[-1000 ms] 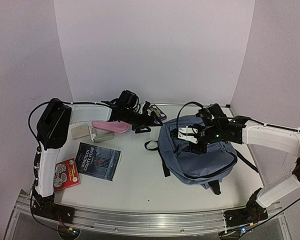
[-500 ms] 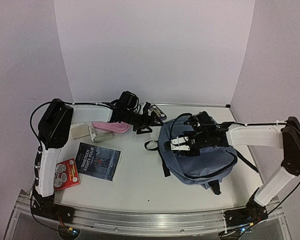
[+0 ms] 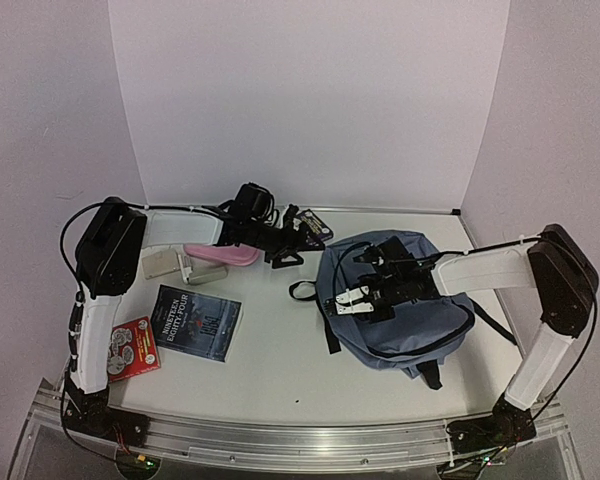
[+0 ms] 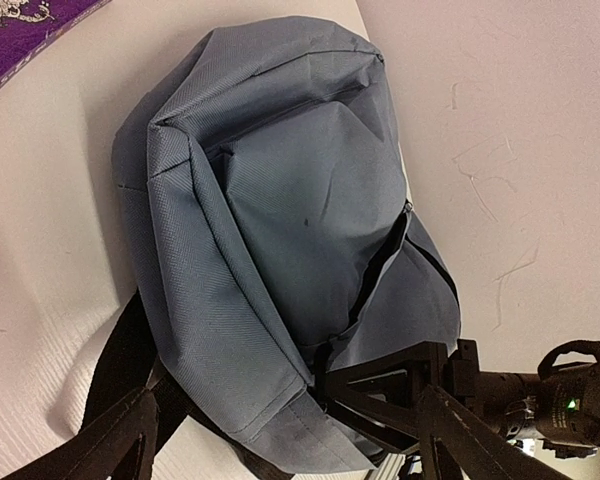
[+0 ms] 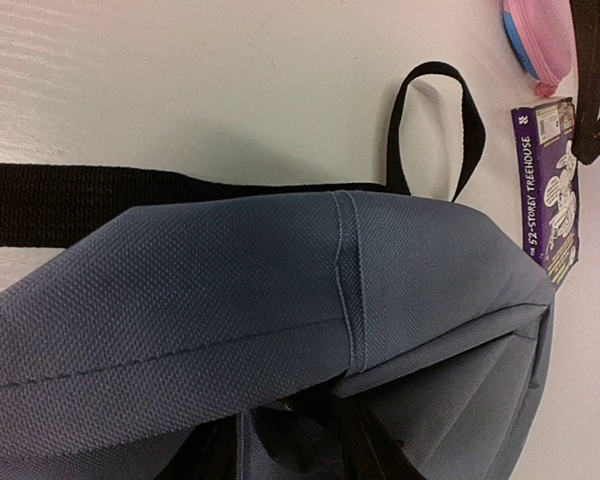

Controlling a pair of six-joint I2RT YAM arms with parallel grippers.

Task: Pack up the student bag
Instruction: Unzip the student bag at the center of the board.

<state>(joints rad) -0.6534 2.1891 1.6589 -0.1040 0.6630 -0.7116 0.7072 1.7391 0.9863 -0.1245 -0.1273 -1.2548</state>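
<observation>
Student bag lies on the right half of the bench, its top end pointing left. The right hand rests on that top edge; whether it grips is unclear. The left hand, released and empty, hovers farther left.
</observation>
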